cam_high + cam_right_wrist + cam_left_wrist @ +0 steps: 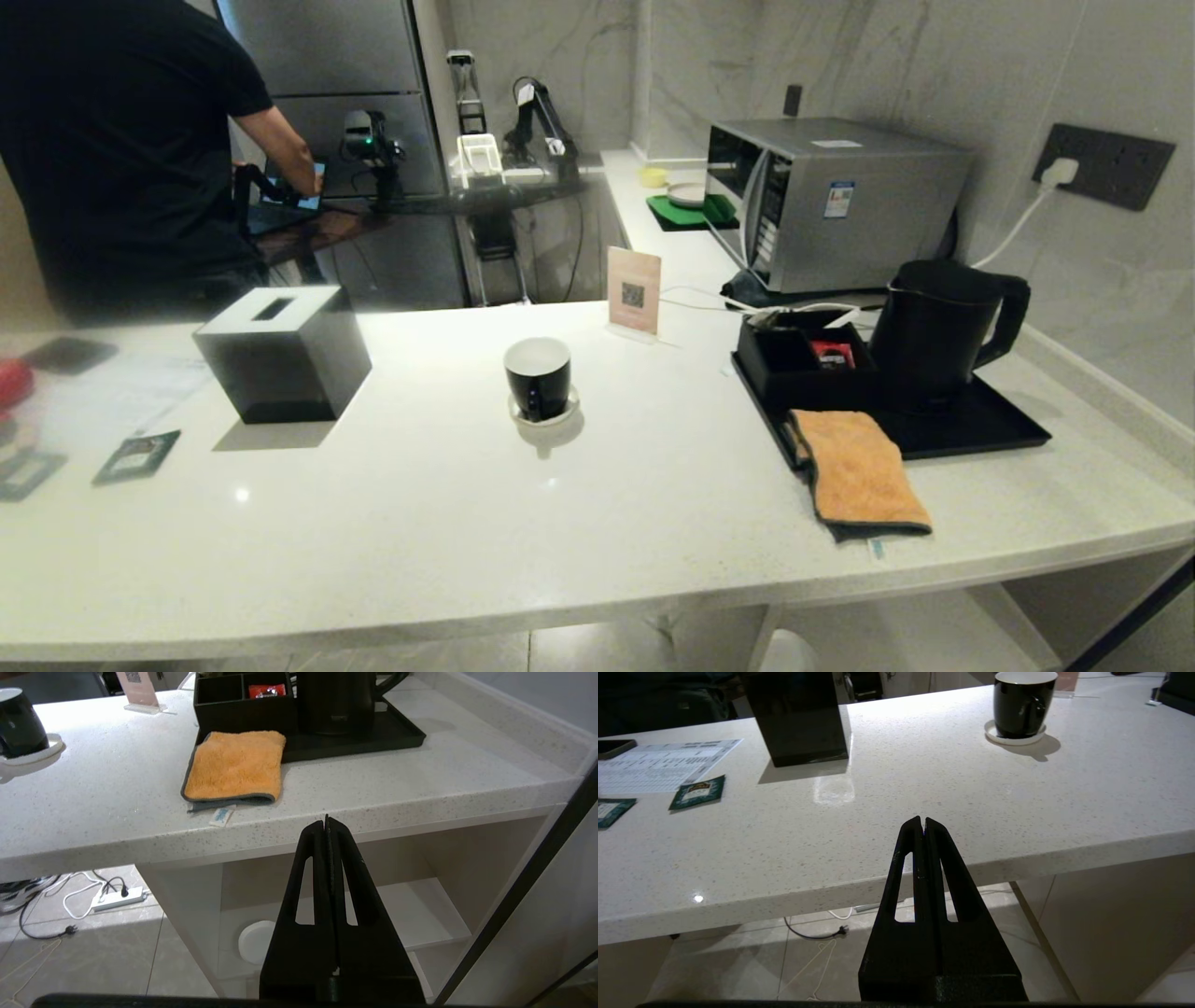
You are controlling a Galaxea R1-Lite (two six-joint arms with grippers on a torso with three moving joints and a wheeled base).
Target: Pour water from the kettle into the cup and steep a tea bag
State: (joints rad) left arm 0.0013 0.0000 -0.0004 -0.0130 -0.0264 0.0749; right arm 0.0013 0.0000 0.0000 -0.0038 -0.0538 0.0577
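Right hand (pixel 327 823) closed, empty, before the bench (pixel 397 788) edge
An orange cloth (pixel 236 765) lay beside the black tray (pixel 369 739) that carried the kettle (pixel 338 702)

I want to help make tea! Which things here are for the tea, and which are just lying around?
For the tea:
kettle on the black tray
cup on its saucer
green sachets

Just lying around:
orange cloth
tissue box
microwave
small sign

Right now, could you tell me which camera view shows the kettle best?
The head view: the kettle shows whole, with handle and lid, on its black tray. The right wrist view cuts off its top; the left wrist view misses it.
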